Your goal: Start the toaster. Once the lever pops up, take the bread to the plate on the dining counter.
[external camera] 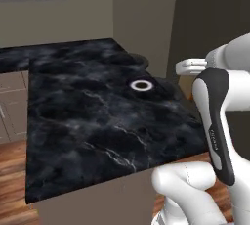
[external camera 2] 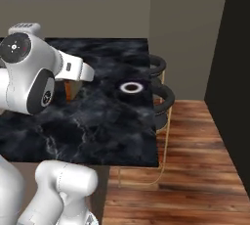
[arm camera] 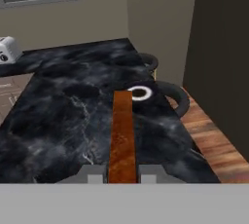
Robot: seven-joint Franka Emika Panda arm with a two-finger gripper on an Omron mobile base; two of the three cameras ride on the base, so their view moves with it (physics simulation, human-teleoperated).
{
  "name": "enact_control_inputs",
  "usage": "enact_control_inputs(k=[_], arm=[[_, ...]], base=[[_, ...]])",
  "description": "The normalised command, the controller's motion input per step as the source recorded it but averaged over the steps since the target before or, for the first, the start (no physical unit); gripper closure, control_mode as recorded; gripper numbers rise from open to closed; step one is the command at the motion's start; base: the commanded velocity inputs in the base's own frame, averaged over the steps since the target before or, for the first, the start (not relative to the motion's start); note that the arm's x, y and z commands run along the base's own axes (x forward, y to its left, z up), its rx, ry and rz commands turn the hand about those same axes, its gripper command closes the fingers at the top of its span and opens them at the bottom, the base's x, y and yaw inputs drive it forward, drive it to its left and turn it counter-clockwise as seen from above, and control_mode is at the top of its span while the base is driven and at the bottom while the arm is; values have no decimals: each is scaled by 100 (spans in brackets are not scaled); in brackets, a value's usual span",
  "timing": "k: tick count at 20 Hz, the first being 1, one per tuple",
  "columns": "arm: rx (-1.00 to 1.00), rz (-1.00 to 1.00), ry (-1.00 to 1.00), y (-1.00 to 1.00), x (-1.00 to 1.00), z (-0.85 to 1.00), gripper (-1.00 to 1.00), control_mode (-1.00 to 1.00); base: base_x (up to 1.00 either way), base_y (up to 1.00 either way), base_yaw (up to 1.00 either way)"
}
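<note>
My gripper (arm camera: 121,172) is shut on the bread (arm camera: 121,134), a tan-brown slice seen edge-on and standing out ahead of the fingers. I hold it above the dining counter (arm camera: 63,116), a broad black marble slab with white veins. The bread's far end points at the plate (arm camera: 140,92), a small round plate with dark and pale rings near the counter's far right edge. In the right base view the bread (external camera 2: 70,90) hangs under my hand, left of the plate (external camera 2: 131,88). The plate (external camera: 141,85) lies ahead and slightly right of my hand. The toaster (arm camera: 7,50) stands far back on the left worktop.
Black round stools (external camera 2: 163,97) (arm camera: 173,96) stand along the counter's right side, close to the plate. A wooden floor (external camera 2: 195,170) lies beyond the counter edge. A dark tall panel (arm camera: 223,47) rises on the right. Pale cabinets (external camera: 10,106) sit to the left.
</note>
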Motion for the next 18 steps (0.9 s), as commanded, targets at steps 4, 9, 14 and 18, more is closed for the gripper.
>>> enact_control_inputs(k=[4, 9, 14, 18], arm=[[0, 0, 0, 0, 0, 0, 100, 100], [0, 0, 0, 0, 0, 0, 100, 100], [0, 0, 0, 0, 0, 0, 100, 100], [0, 0, 0, 0, 0, 0, 100, 100]], base=[[49, -100, 17], [43, -98, 22], [23, -85, 33], [15, -72, 40]])
